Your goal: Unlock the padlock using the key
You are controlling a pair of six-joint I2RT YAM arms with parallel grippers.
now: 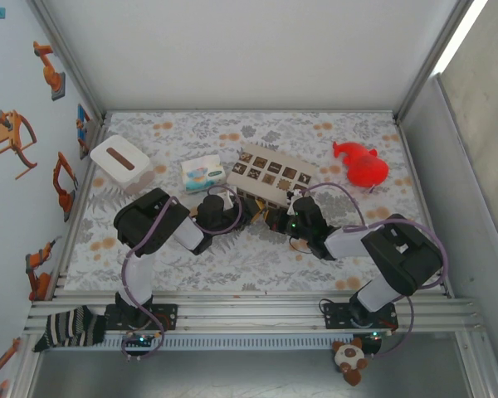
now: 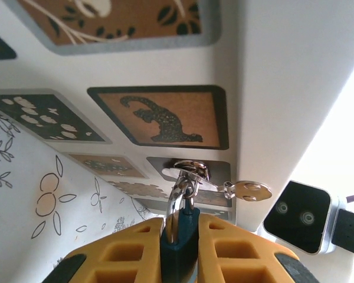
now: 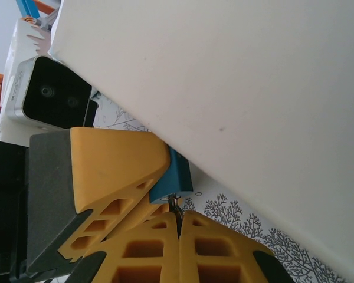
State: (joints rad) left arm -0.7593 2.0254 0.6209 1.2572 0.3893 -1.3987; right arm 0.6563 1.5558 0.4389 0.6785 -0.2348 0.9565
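Clamping the blue padlock (image 2: 179, 250), ribbed yellow left tool (image 2: 180, 227); right tool (image 3: 178, 223) pinched on thin metal key (image 3: 176, 204).

teal padlock (image 2: 180, 250), silver key (image 2: 248, 190); grey-floral table (image 2: 76, 194)

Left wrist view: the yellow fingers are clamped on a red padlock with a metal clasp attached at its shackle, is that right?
Not quite. The left wrist view shows the padlock is dark blue, not red. The rest holds: it is clamped between the yellow fingers of the left gripper, and a metal clasp is attached at its shackle.
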